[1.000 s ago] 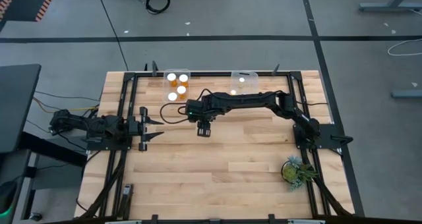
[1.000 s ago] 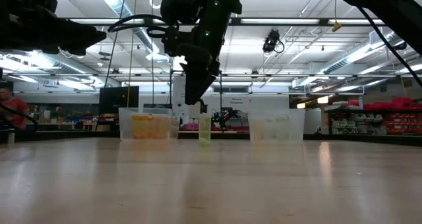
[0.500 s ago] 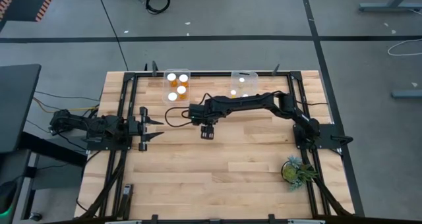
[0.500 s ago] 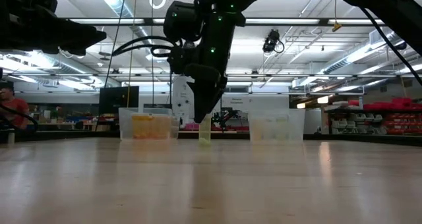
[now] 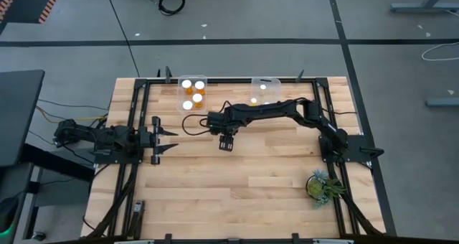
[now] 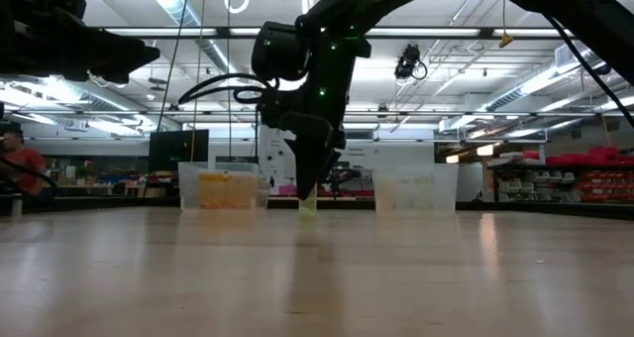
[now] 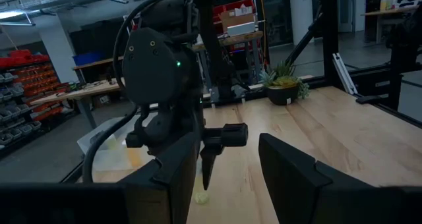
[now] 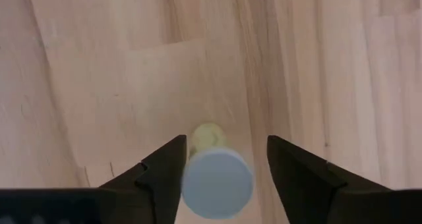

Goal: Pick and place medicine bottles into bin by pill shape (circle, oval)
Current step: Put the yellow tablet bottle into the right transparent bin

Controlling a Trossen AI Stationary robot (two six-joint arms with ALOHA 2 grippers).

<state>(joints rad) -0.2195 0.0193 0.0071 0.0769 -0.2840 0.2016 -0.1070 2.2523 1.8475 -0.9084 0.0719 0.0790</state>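
While no label or printed word can be read anywhere, the scene itself is clear enough. Largest is the wooden table [image 5: 237, 194], ringed by a dark metal frame [image 5: 140, 100]. Taking its centre as the dial in the high view, the right arm [image 5: 287, 111] reaches from its base at about 3 o'clock across to just above the middle, and the left arm [image 5: 100, 138] lies folded at 9 o'clock, waiting.

Two clear bins stand along the far edge. The left bin [image 5: 192, 94] at 11 o'clock holds four white-capped orange bottles [image 5: 198, 97]; the right bin [image 5: 265, 90] at 1 o'clock shows a pale cap or two inside. A green plant [image 5: 320, 185] sits at 4 o'clock near the right arm's base.

The right gripper [image 8: 221, 168] points down at the centre of the table, just toward 12 o'clock, over one upright bottle [image 8: 217, 179]. Its wrist view shows that bottle's round white cap between the two fingers [image 8: 163, 171], with a gap on the right side only, so the jaws stand apart and are not clamped on it. From the low view the bottle [image 6: 308, 200] stands on the wood between the two bins, the gripper tips [image 6: 309, 183] at its top.

The left gripper [image 5: 165, 135] hangs over the table's left side with its jaws apart, holding nothing.

A person [image 6: 18, 167] shows far off in the room.
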